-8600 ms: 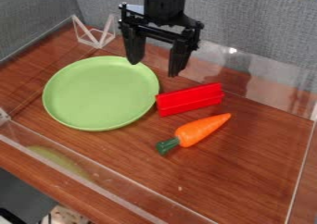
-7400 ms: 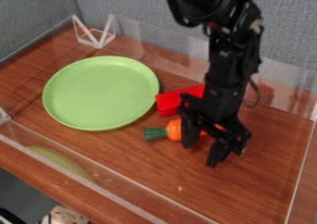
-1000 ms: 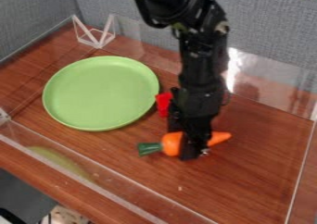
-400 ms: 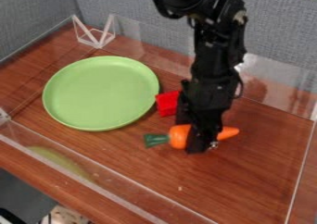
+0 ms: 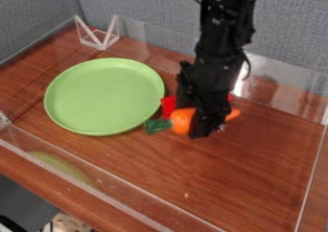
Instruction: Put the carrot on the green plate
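The orange carrot (image 5: 186, 120) with its dark green stem end (image 5: 157, 127) hangs a little above the wooden table, clamped crosswise between the black fingers of my gripper (image 5: 202, 121), which points straight down. The gripper is shut on the carrot's middle. The stem end points left toward the round lime-green plate (image 5: 103, 96), which lies flat at left with nothing on it. The carrot sits just off the plate's right rim.
A red rectangular block (image 5: 171, 104) lies behind the gripper, mostly hidden by it. A white wire stand (image 5: 95, 32) is at the back left. Clear acrylic walls (image 5: 153, 202) border the front and right of the wooden table.
The gripper has lifted the carrot off the table and carried it slightly up and back in the picture, nearer the plate's rim. The arm now stands more upright.
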Robot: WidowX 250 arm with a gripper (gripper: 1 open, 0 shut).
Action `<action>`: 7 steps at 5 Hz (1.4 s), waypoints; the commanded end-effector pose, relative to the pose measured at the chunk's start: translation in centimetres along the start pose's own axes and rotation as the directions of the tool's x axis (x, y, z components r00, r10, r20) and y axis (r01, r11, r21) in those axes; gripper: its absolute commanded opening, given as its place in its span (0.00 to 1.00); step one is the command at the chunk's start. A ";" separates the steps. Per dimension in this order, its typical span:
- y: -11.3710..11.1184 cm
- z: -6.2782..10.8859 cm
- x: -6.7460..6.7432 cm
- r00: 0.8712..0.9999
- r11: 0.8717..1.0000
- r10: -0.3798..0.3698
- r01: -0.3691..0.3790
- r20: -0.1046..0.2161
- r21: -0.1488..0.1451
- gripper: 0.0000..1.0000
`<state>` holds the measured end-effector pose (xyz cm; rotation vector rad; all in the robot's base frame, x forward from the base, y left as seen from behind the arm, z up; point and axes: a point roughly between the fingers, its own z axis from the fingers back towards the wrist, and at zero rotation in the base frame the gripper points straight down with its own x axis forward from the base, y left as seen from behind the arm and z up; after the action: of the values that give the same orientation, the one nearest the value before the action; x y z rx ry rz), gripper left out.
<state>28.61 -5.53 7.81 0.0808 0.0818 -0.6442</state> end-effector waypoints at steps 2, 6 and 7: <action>3.0 6.2 -3.2 0.990 0.984 0.119 -0.128 0.080 0.123 0.00; 10.4 3.6 -8.6 0.975 0.979 0.177 -0.188 0.133 0.078 0.00; 11.5 1.3 -8.5 0.971 0.978 0.193 -0.202 0.138 0.052 0.00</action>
<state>28.40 8.19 9.27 0.0873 -0.0311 -0.4563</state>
